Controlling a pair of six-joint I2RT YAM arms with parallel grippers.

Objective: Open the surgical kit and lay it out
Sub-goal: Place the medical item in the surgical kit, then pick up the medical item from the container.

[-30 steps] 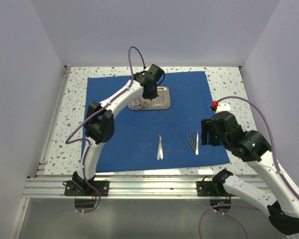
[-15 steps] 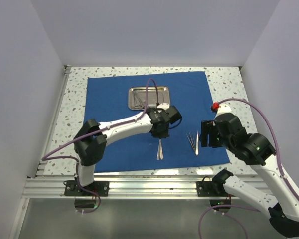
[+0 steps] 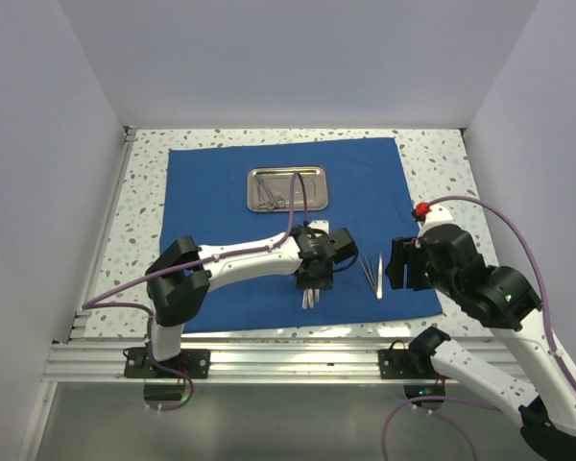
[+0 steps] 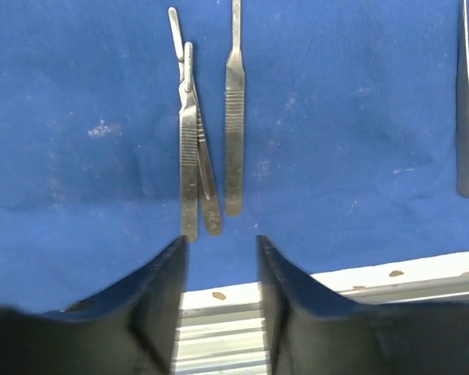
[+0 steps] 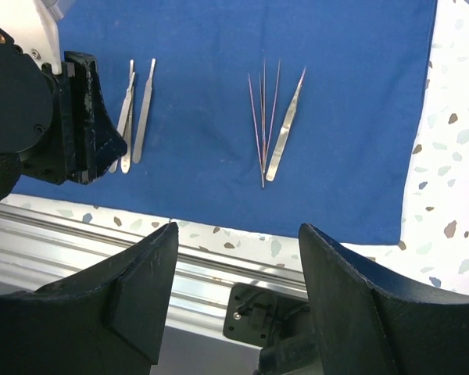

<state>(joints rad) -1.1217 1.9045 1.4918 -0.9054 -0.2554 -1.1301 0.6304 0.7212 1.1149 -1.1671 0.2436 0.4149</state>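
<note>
Left wrist: likely light, stiff, slick instruments [image 4: 189, 156] flat on cloth [image 4: 336, 117]; pinch ribbed mid-handle; left claw [image 4: 220, 244] released, right claw [image 5: 238, 228] likewise.

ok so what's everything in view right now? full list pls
cloth wrap: one, royal blue, spread flat on the table
steel tray: one, shiny silver, far middle of the cloth
ring-handled instruments: count unclear, silver, inside the tray
scalpel handles: three, silver, near edge of the cloth, two overlapping
tweezers: one, silver, near right part of the cloth
thin pointed instruments: count unclear, silver, right beside the tweezers
table: one, white with dark specks, under the cloth
left tool: one, black, open and empty, just short of the scalpel handles
right tool: one, black, open and empty, at the cloth's near right edge
</note>
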